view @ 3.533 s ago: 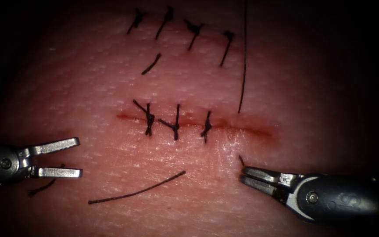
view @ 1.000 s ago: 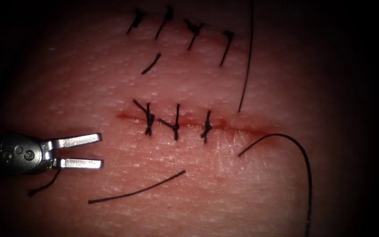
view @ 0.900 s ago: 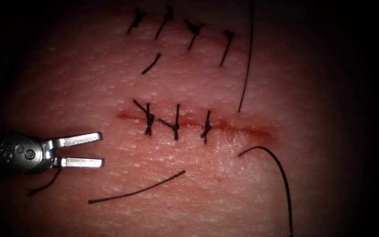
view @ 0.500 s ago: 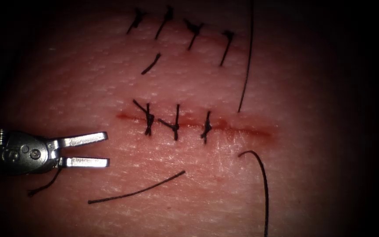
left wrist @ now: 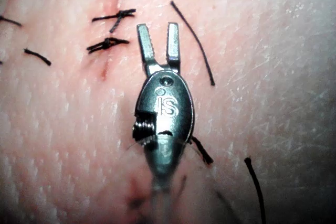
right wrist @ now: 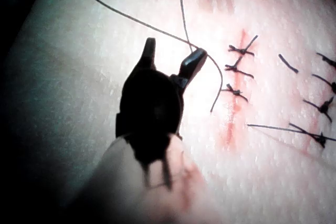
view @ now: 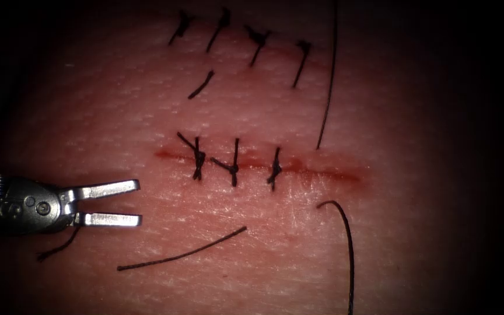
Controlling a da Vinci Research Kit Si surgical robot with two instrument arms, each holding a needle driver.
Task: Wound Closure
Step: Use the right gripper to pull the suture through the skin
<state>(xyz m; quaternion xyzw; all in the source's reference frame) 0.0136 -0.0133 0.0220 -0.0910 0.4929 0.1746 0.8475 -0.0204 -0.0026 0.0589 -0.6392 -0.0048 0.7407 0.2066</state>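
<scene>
The left tool (view: 138, 203) has its two jaws spread apart and nothing between them. It lies low over the tissue (view: 147, 116) near the tissue's left edge, its tips pointing right towards the cut (view: 263, 163) but well short of it. In the left wrist view the same jaws (left wrist: 157, 38) stand apart and empty, just beside the stitches. A short cut end of thread (view: 59, 248) lies under its wrist, and a longer cut end (view: 182, 251) lies loose on the tissue nearer the front edge.

In the right wrist view the right tool (right wrist: 172, 51) also has its jaws parted. The thread (right wrist: 126, 17) runs across the tip of one jaw and then bends down towards the cut; whether it touches that jaw cannot be told. Nothing is pinched between the jaws.

Three knotted stitches (view: 233, 163) cross the left and middle part of the cut, and its right end (view: 345, 174) lies open with red fluid (view: 298, 168) along the line. The thread (view: 348, 245) comes out of the tissue just in front of that open right part and curves down to the front edge. Its other strand (view: 328, 87) enters the tissue just behind the cut and runs up to the far edge. A row of four older stitches (view: 258, 44) lies near that far edge.
</scene>
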